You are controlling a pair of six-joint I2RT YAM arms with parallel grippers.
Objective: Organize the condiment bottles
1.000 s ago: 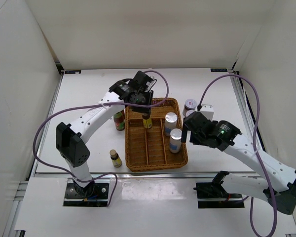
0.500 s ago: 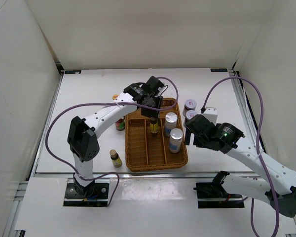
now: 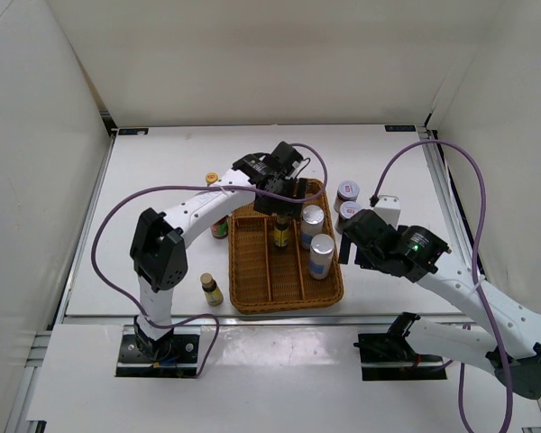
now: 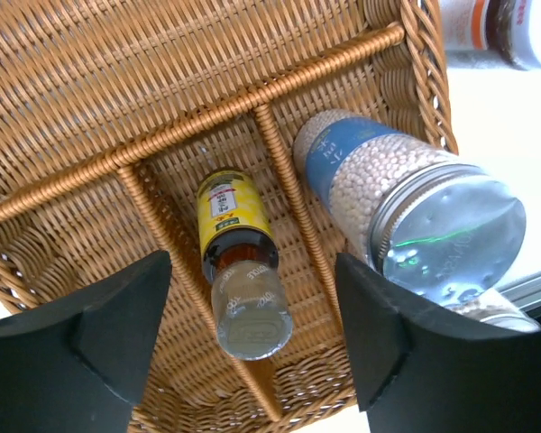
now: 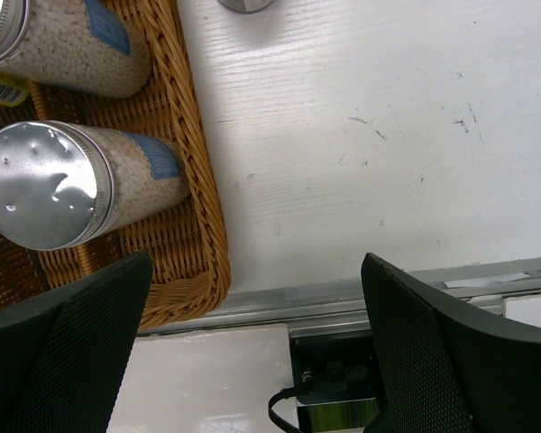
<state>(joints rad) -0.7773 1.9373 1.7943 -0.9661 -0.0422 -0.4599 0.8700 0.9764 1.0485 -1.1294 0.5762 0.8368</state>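
Note:
A small dark brown bottle (image 3: 280, 233) with a yellow label stands in the middle compartment of the wicker tray (image 3: 288, 307). My left gripper (image 3: 285, 200) hangs open above it. In the left wrist view the bottle (image 4: 239, 271) stands free between the spread fingers (image 4: 90, 334). Two silver-topped shakers (image 3: 312, 221) (image 3: 321, 253) fill the right compartment. A second brown bottle (image 3: 211, 289) is on the table left of the tray. Red sauce bottles (image 3: 218, 225) show partly behind the left arm. Two white-lidded jars (image 3: 347, 191) stand right of the tray. My right gripper (image 3: 345, 242) is open by the tray's right rim.
In the right wrist view the tray's rim (image 5: 203, 225) and the near shaker (image 5: 45, 180) lie left of the open right gripper (image 5: 257, 334), with bare white table and the metal table edge (image 5: 388, 289) below it. White walls enclose the table.
My left gripper carried the small brown bottle rightward into the tray's middle compartment, then opened and let it go. The right arm shifted slightly.

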